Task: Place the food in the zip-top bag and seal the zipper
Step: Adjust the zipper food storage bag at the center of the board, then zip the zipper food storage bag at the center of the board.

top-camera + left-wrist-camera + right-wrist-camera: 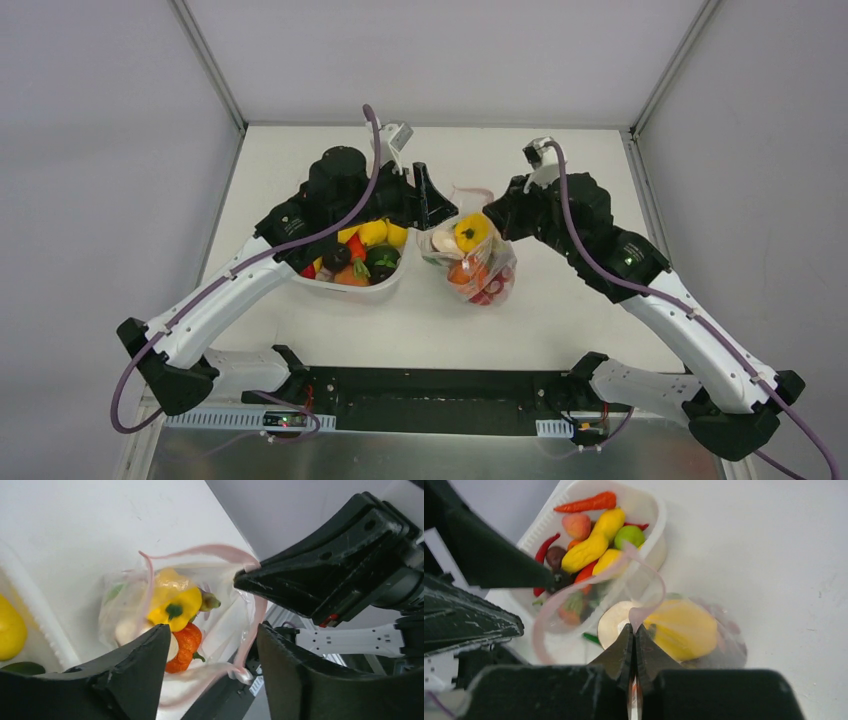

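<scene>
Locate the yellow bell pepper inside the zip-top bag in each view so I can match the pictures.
Top external: the yellow bell pepper is just right of centre, at the top of the zip-top bag.
Left wrist: it is left of centre, inside the bag.
Right wrist: it is the blurred yellow shape right of centre, behind clear plastic.
Shared landmark: the white tub beside the bag.

Legible text, labels, brands, numbers, signs: none. Nothing readable on the left arm [225,295], right arm [690,325], zip-top bag [488,280], white tub [350,293] or tabletop [450,335].
</scene>
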{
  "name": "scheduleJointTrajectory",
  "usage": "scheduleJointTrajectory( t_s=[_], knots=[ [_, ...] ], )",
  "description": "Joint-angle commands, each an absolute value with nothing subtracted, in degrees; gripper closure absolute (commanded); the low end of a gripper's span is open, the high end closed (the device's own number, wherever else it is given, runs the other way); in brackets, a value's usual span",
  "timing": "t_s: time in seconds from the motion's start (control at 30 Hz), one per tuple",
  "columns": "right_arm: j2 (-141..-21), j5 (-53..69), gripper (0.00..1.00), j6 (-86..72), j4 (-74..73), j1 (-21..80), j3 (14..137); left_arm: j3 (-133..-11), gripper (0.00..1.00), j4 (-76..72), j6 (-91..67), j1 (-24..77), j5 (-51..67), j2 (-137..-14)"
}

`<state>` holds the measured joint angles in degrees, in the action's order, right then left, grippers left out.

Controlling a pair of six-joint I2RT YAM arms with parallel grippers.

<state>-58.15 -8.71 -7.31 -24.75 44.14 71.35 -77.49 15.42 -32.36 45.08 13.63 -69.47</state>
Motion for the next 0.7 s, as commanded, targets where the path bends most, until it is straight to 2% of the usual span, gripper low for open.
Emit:
scheduleJointTrajectory(
  t_s=[0.0, 0.03, 0.1, 0.2, 0.43, 0.67],
  knots=[
    [-55.88, 7.07, 1.00, 2.99, -24.69, 43.85, 70.24, -76.10, 0.28, 18.63, -27.42, 45.66, 9.02, -65.60],
    [-55.23, 9.58, 1.00, 3.61, -24.77, 43.80, 69.85, -75.96, 0.22, 20.12, -25.71, 45.59, 7.49, -64.94],
    [-54.16, 11.99, 1.00, 4.59, -24.59, 43.76, 69.42, -76.50, 0.15, 23.64, -22.12, 45.41, 5.37, -64.36],
    [-52.87, 12.76, 1.00, 5.56, -23.62, 43.52, 68.84, -78.69, 0.12, 28.96, -16.18, 44.58, 4.94, -64.93],
    [-51.11, 19.28, 1.00, 9.48, -24.89, 43.03, 68.88, -84.59, 0.11, 37.31, -1.52, 44.02, 20.35, -70.00],
    [-50.57, 21.89, 1.00, 10.99, -26.61, 42.81, 68.80, -83.00, 0.13, 32.14, -0.62, 44.14, 34.12, -71.34]
  ],
)
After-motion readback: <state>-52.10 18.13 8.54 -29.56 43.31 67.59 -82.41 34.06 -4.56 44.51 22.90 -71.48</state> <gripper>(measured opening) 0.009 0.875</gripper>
